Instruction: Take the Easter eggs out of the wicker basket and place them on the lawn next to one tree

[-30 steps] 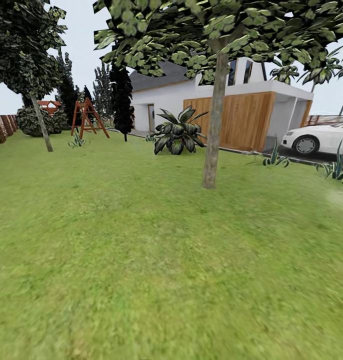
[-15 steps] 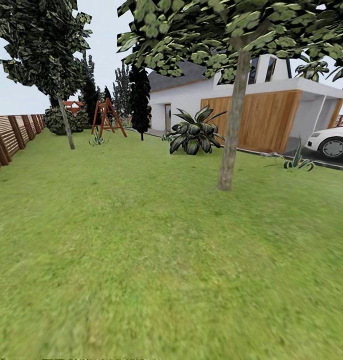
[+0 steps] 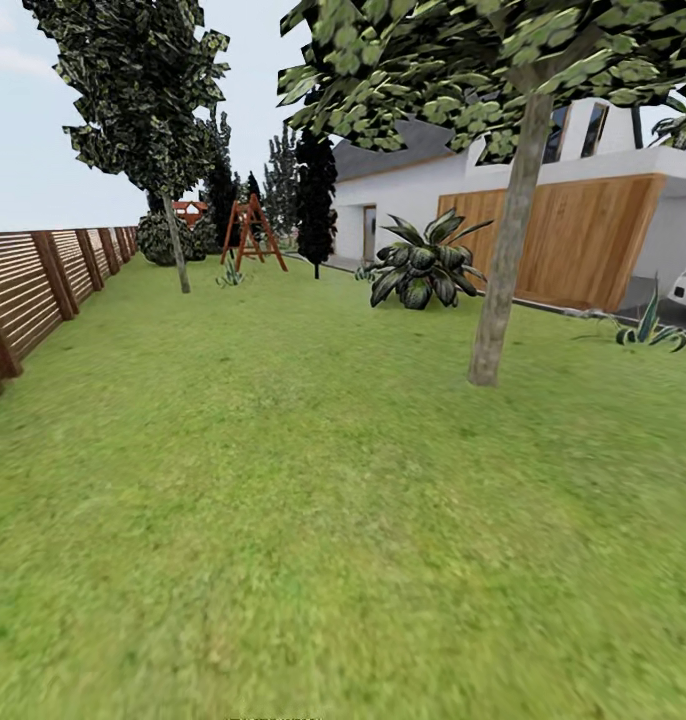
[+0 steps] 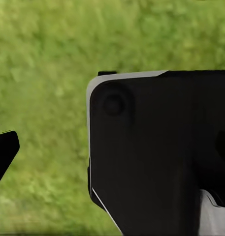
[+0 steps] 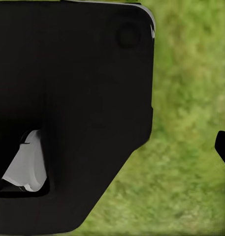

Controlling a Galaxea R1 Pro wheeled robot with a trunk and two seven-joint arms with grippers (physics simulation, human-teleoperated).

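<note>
1. Mottled green lawn (image 3: 283, 500) spreading ahead, brown slatted wooden fence (image 3: 43, 280) along its left edge.
2. Thin-trunked pale grey tree (image 3: 173, 240) far ahead by that fence.
3. Wrist views: black housing over grass; pincer states impossible to tell.

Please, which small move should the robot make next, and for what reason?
Probably turn the base and head further to search. The head view shows mottled green lawn, a thick brown-trunked tree, a thin pale-trunked tree with a dark crown and a brown slatted fence. Both wrist views face grass beside dark robot parts.
</note>
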